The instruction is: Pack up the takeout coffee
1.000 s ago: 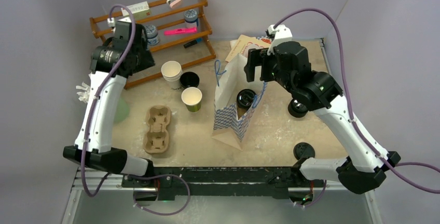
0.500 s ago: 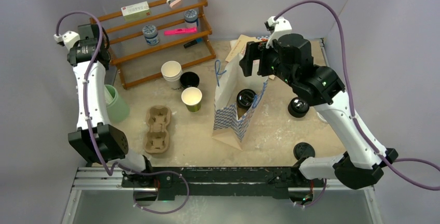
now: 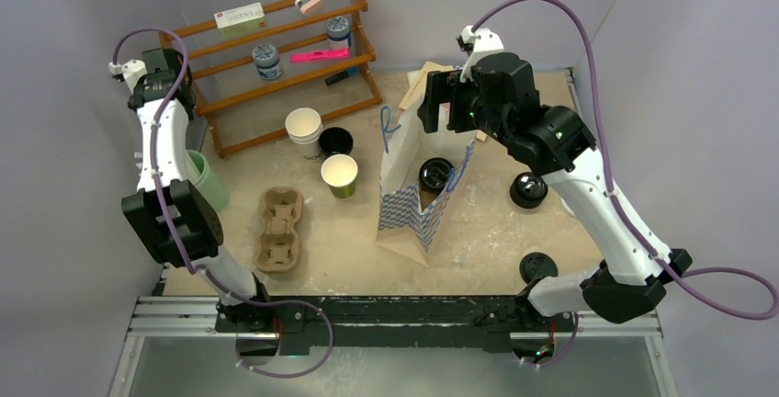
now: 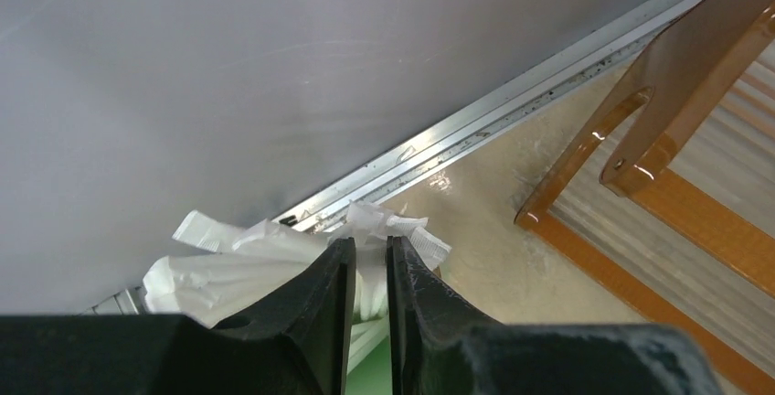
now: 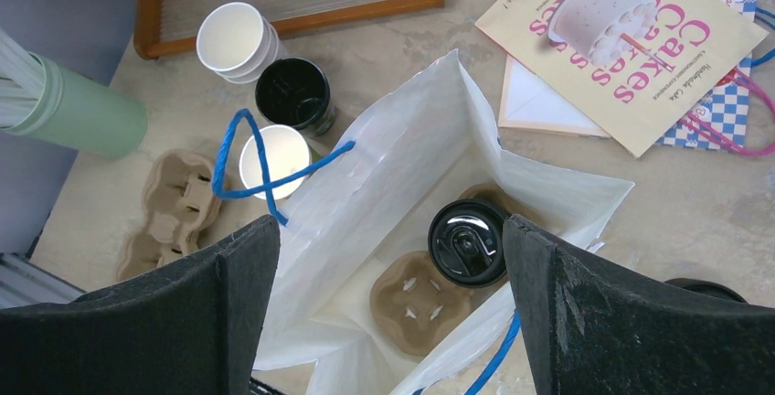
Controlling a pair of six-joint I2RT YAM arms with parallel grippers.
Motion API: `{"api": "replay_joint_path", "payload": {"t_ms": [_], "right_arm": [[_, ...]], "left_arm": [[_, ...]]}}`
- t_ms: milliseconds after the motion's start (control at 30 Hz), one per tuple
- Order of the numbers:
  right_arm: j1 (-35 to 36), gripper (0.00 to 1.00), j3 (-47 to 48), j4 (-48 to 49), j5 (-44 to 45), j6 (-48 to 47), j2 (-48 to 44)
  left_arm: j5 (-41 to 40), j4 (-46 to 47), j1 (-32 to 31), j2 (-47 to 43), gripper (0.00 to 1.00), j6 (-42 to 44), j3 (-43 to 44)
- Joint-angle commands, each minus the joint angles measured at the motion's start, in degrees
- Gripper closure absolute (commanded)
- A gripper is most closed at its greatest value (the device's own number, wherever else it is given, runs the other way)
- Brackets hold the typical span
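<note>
Left gripper point(image 4: 370, 249) has swung left and down, slightly open; right gripper point(image 5: 388, 232) hangs spread above the takeout coffee point(image 5: 468, 241).

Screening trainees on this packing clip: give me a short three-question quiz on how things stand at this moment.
1. True or false: the lidded black cup sits inside the paper bag.
2. The right gripper is: A open above the bag; B shut on the cup; C out of view.
3. Fill in: the bag's handle is coloured ___.
Key: 1 true; 2 A; 3 blue.
</note>
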Motion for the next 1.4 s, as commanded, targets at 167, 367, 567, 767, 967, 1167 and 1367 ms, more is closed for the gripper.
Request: {"api": "replay_joint_path", "payload": {"t_ms": [167,367,567,767,967,1167,1367], "right_arm": [[-0.1,0.08,1.9,-0.3,-0.8,0.2,0.2],[-0.1,0.08,1.1,-0.5,-2.7,0.1,0.2],[-0.1,0.08,0.3,0.3,-3.2,0.2,0.0],[-0.1,0.08,-0.2,0.9,-4.0,0.2,0.0],[-0.1,0.08,-1.1,1.2,-4.6,0.2,-0.4],[-0.1,0.08,-1.1,1.4,-4.5,0.2,-0.6],[-0.1,0.09,-0.5,1.9,-4.2,0.2,-0.3]], "left_arm": [[2.1,3.2,0.7,0.4,0.81,1.4,1.6],[2.8,2.5,0.7,-1.9,1.00,0.9,1.8],[3.3,-2.2,0.7,-5.6,1.00,-4.3,3.0],[3.7,-6.9,0.7,-8.8,1.00,-10.8,6.9],[1.5,-10.0,0.6,-10.6,1.00,-12.5,9.9],[2.3,-13.2,0.6,-12.3,1.00,-16.5,13.8],[5.7,-13.1,0.6,-15.4,1.00,-19.0,18.2]]}}
